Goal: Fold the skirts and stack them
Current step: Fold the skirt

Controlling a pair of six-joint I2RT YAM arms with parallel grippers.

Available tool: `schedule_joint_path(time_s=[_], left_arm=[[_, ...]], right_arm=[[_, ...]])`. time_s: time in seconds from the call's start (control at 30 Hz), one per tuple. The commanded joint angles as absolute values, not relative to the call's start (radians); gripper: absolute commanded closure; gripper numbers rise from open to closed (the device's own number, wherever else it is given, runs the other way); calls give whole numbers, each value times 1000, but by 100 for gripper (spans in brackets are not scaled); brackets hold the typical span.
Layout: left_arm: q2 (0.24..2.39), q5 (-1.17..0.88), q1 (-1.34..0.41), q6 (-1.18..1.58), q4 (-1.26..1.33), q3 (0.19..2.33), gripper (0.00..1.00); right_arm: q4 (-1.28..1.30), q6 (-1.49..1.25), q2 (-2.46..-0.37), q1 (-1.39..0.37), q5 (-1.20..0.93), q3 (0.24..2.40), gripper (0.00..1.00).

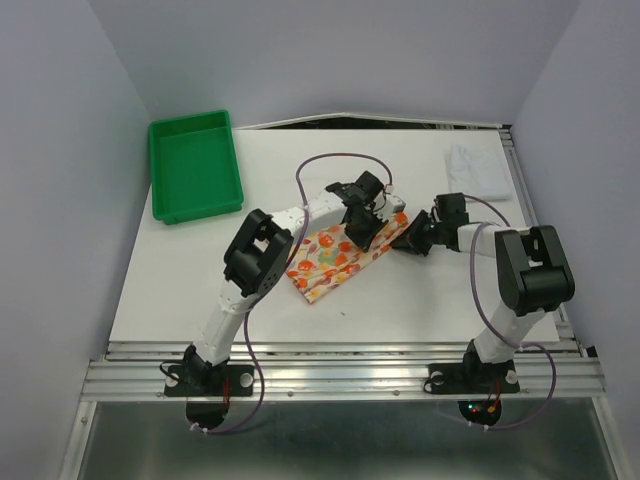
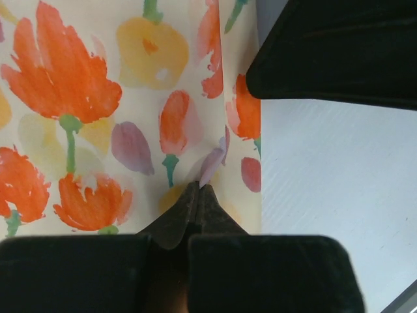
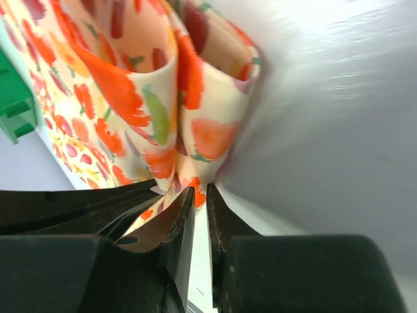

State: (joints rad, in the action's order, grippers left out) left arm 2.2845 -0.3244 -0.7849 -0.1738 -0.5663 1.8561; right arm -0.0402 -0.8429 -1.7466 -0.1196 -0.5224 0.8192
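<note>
The floral skirt [image 1: 330,262] lies folded into a long band at the table's middle, cream with orange and red flowers. My left gripper [image 1: 362,238] presses down on its right end; in the left wrist view it [image 2: 199,187] is shut, with a small ridge of the printed cloth [image 2: 78,98] pinched at the tips. My right gripper [image 1: 400,243] sits at the band's right tip. Its fingers [image 3: 200,189] stand a narrow slit apart, and a bunched corner of the skirt [image 3: 156,98] rests at their mouth. The white skirt [image 1: 478,168] lies neatly folded at the back right.
A green tray [image 1: 196,212] stands at the back left of the white table [image 1: 430,290]. The two grippers are nearly touching: the right one's black body [image 2: 339,52] fills the top right of the left wrist view.
</note>
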Motion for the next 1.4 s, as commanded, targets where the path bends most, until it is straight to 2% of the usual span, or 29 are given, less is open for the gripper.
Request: schedule_joint_path(time_s=[0.0, 0.13, 0.23, 0.37, 0.63, 0.7, 0.83, 0.9, 0.93, 1.0, 1.03, 1.1, 1.37], left_arm=[[2293, -365, -788, -169, -575, 1893, 100], [2284, -367, -788, -169, -575, 1893, 100], [2272, -361, -788, -176, -575, 1876, 100], [2260, -351, -788, -183, -574, 1856, 100], [2243, -365, -787, -169, -614, 1916, 100], [2240, -365, -787, -169, -629, 1931, 100], [2230, -365, -787, -178, -638, 1927, 100], [2226, -370, -788, -175, -643, 1930, 100], [2221, -374, -787, -173, -652, 1934, 100], [2214, -383, -788, -170, -655, 1939, 100], [2206, -383, -788, -169, -655, 1940, 100], [2201, -383, -788, -166, -663, 1948, 100], [2183, -394, -793, -152, -669, 1962, 100]], right_arm=[[114, -817, -1703, -98, -466, 864, 82], [60, -864, -1735, -98, -495, 839, 85], [-85, -932, -1776, -98, -570, 824, 88], [-169, -960, -1786, -98, -615, 796, 88], [-167, -942, -1793, -98, -607, 770, 78], [-166, -942, -1790, -98, -614, 769, 70], [-170, -946, -1772, -98, -621, 747, 67], [-187, -948, -1772, -98, -618, 738, 70], [-192, -943, -1778, -98, -611, 738, 77], [-199, -940, -1796, -98, -607, 744, 83], [-193, -934, -1802, -98, -604, 750, 90], [-186, -936, -1812, -98, -604, 756, 96], [-192, -939, -1812, -107, -595, 747, 99]])
